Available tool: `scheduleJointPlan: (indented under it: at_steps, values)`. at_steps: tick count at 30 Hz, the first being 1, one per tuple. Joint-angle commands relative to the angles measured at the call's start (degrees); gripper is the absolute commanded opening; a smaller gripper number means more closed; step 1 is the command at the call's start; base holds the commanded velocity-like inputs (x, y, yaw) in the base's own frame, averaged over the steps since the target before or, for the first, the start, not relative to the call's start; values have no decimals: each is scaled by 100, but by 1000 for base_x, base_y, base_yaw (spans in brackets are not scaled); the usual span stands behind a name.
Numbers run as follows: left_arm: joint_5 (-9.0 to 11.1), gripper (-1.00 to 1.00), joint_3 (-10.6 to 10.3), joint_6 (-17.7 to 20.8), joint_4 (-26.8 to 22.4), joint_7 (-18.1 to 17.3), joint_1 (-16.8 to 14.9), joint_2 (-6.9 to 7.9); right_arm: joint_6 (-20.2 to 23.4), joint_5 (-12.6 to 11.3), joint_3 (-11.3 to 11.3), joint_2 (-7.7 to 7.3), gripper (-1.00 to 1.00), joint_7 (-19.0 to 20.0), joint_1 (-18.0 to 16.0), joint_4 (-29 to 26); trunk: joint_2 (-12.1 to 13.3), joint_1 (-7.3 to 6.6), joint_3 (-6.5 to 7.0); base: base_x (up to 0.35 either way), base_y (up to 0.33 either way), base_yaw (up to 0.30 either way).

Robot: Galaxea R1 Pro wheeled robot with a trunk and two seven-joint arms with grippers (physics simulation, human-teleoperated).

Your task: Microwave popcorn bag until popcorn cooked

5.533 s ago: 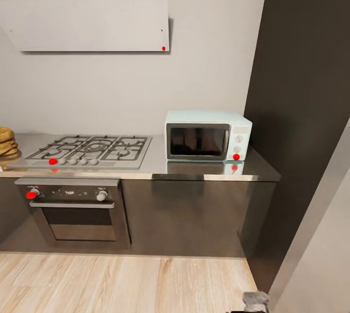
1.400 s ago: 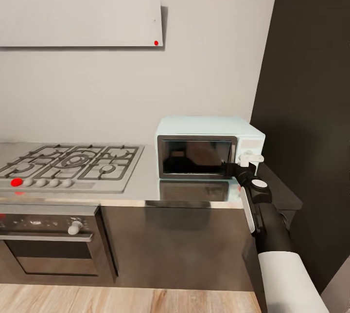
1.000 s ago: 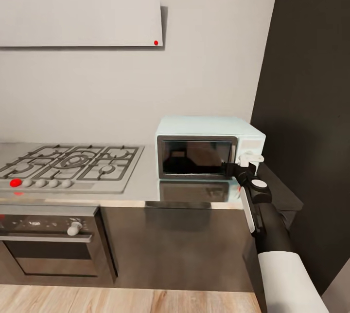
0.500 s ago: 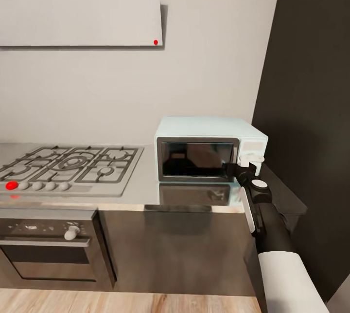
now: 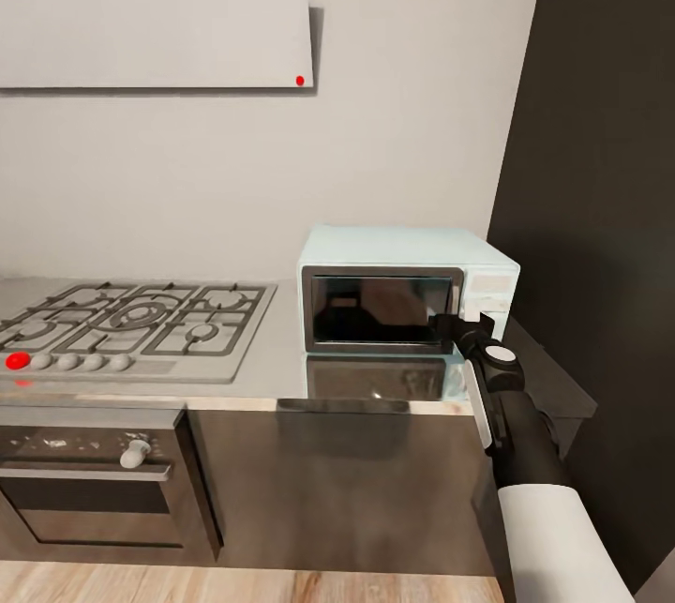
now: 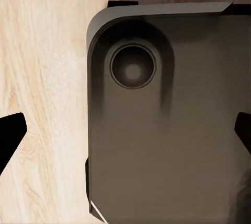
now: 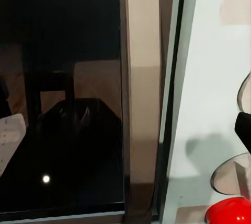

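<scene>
The microwave sits on the countertop at about 3 o'clock from the hob, against the wall and just beside a tall dark panel. Its dark glass door is closed and reflects the room. The right arm reaches up from about 5 o'clock in the head view, and the right gripper is at the door's right edge, where the glass meets the white knob panel. From the head view I cannot tell whether its fingers are spread or closed, or whether they touch the door. The right wrist view looks straight at the microwave from very close: dark glass, a pale vertical door handle, then the white side panel with a red dot at its lower corner. The left gripper is spread wide and holds nothing; the dark tip of one finger is at one side of its wrist view and the other at the opposite side, with a dark part of the robot's body and wood floor beyond. Below the hob is the black oven; above it hangs a pale hood with a red dot.
</scene>
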Motion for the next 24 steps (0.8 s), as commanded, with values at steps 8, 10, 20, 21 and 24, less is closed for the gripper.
scheduleJointPlan:
  at_steps: [8,10,20,21,24]
  values:
    - [15,100,-1,-14,-1,5,-1,-2,33,41,-6,5,100,-1,-4,1,-3,0,-6,0,0,0]
    - [15,100,-1,-14,-1,5,-1,-5,33,36,-11,5,100,-4,-2,1,-3,0,-6,0,0,0]
    - [15,100,-1,-14,-1,5,-4,-7,31,28,-15,-18,-100,-29,0,161,-3,0,-6,0,0,0]
    - [15,100,-1,-14,-1,5,-6,-7,32,26,-15,-37,-100,-32,0,164,-3,0,-6,0,0,0]
    - [15,100,-1,-14,-1,5,-2,-7,33,24,-15,-54,-100,-33,-2,168,-3,0,-6,0,0,0]
